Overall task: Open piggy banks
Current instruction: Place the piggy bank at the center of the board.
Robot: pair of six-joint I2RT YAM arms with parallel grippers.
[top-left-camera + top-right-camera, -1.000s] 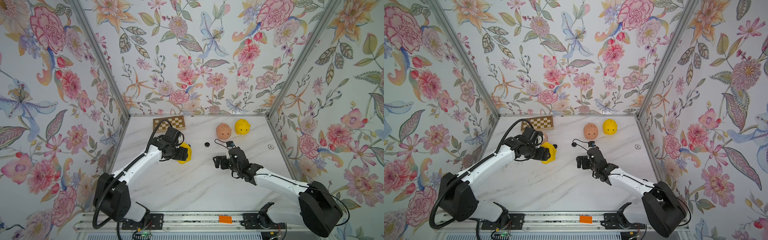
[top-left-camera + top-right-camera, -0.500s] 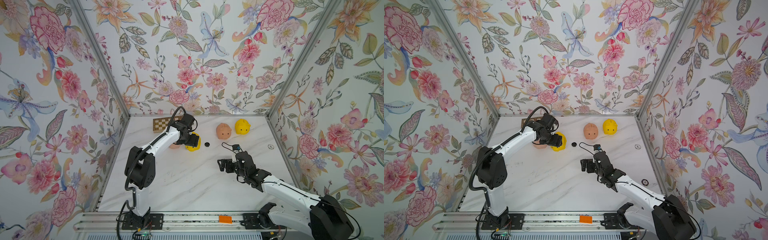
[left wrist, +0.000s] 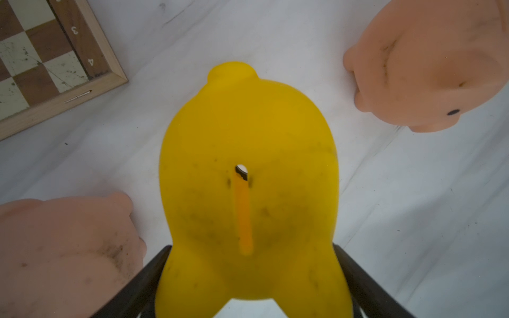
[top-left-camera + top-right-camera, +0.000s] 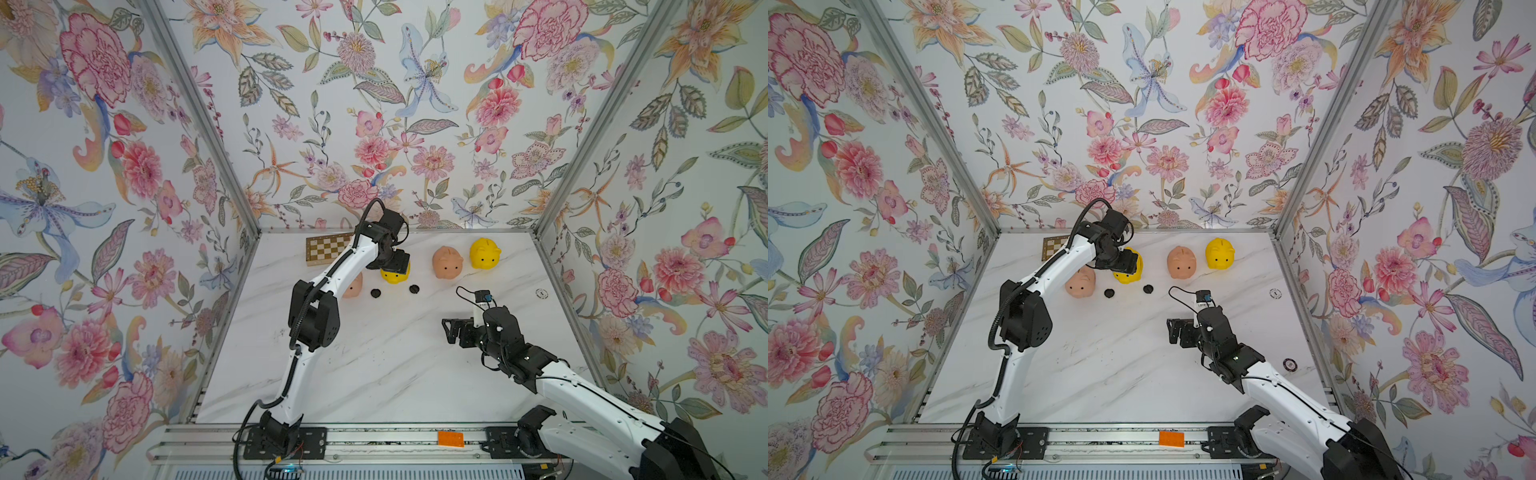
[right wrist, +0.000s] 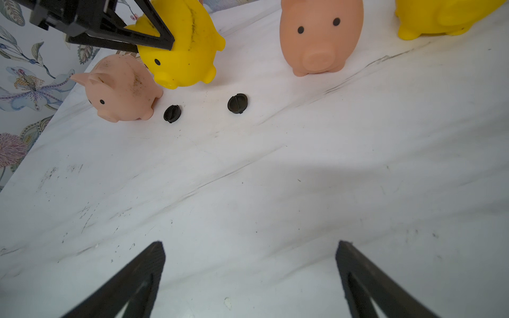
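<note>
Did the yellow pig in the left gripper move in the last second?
Yes. The held pig in the left gripper went back and rightward, ending nearer the right-hand plug, which stayed put.

Bright yellow piggy bank (image 3: 248,179), dark-smudged, in the black left gripper (image 3: 252,247). Peach-pink pigs (image 3: 429,63) (image 3: 63,247) either side of it, black-eyed. Brown-and-cream checkered chessboard (image 3: 41,55) beyond. Black plugs (image 5: 172,113) (image 5: 237,103) on white, grey-veined table (image 5: 275,192).

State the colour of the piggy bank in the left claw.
The piggy bank is bright yellow with dark smudges, best seen in the left wrist view.
</note>
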